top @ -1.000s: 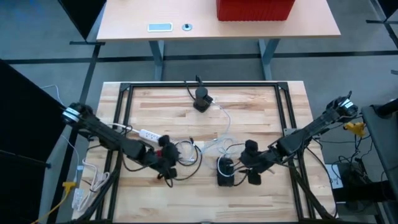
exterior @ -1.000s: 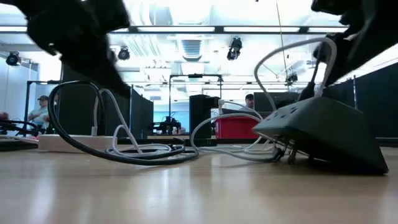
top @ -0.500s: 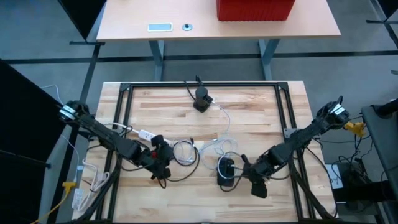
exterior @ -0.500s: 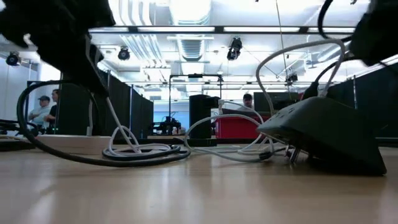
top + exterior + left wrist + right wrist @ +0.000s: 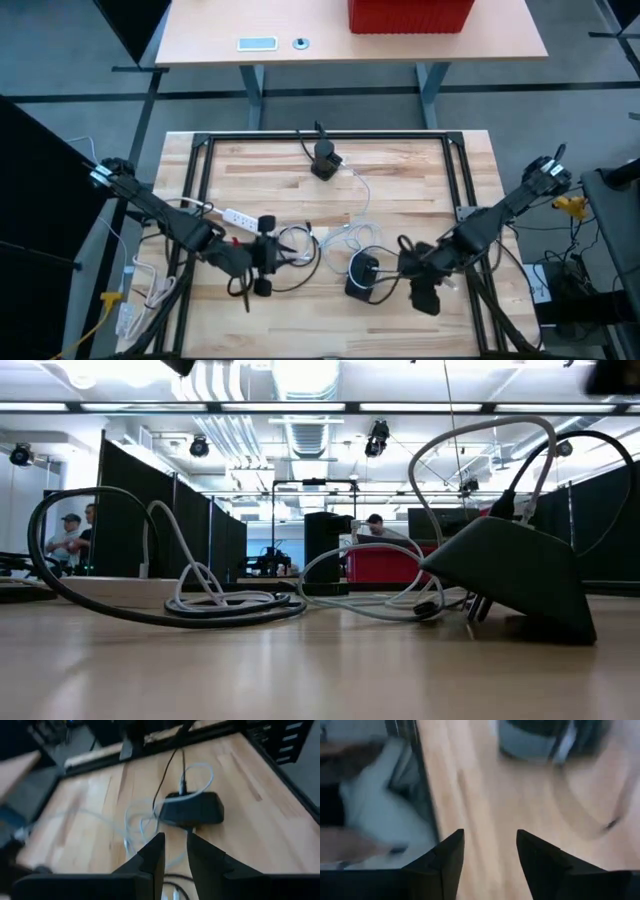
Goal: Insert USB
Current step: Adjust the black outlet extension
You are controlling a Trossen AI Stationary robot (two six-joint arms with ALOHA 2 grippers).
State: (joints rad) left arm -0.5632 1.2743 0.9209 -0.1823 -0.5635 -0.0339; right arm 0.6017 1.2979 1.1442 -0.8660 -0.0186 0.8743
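the right claw hovers beside the black hub [image 5: 362,275], the left near the cable loops.

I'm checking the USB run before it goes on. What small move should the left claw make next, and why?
Probably move the left claw forward and down toward the cable loops beside the black hub. Its narrow gap holds nothing visible, so no plug seems in hand. The right claw hangs open and empty by the hub.

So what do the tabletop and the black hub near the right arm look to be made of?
Tabletop: looks like wood in jointed strips, light with a smooth sealed finish; plank seams and grain show, and it gives a soft sheen in the low view. Black hub: probably moulded plastic, matte dark, with smooth rounded edges and little glare.
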